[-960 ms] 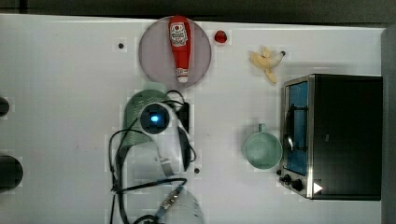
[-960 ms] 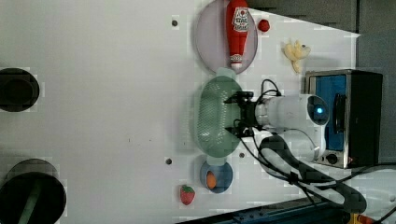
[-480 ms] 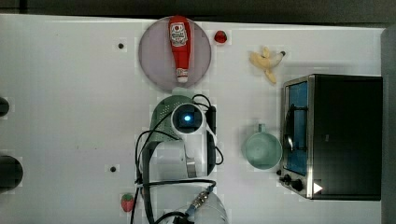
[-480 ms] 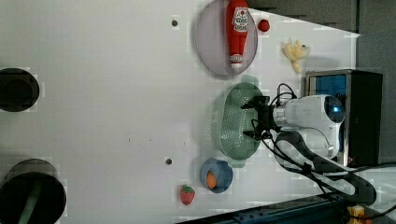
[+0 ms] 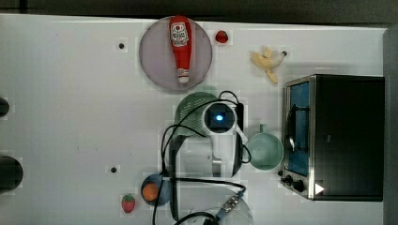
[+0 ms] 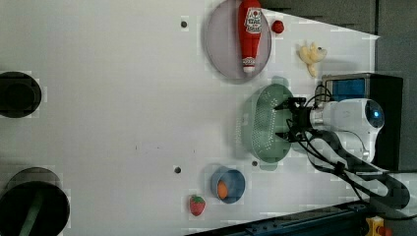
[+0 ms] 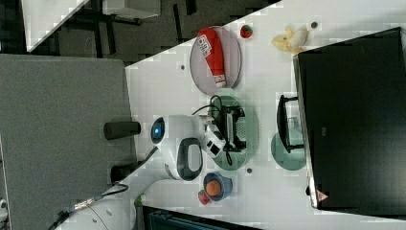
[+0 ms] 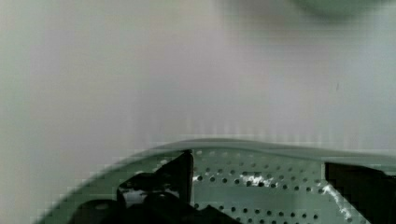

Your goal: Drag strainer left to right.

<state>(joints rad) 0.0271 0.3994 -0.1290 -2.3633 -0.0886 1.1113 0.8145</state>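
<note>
The spread hand (image 6: 289, 120) reaches inside the oval, hole-dotted mint plastic strainer (image 6: 260, 123) on the smooth white table (image 6: 123, 123).

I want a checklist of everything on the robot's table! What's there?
Surface: white table, a few small dark holes.
Job's things: strainer, beside the mint cup.
Clutter: ketchup bottle on a plate, banana, strawberry, blue bowl holding an orange ball, toaster oven.
Grippers: gripper open, fingers inside the strainer.
Cables: black cables along the arm.
Surroundings: grey panel.
</note>
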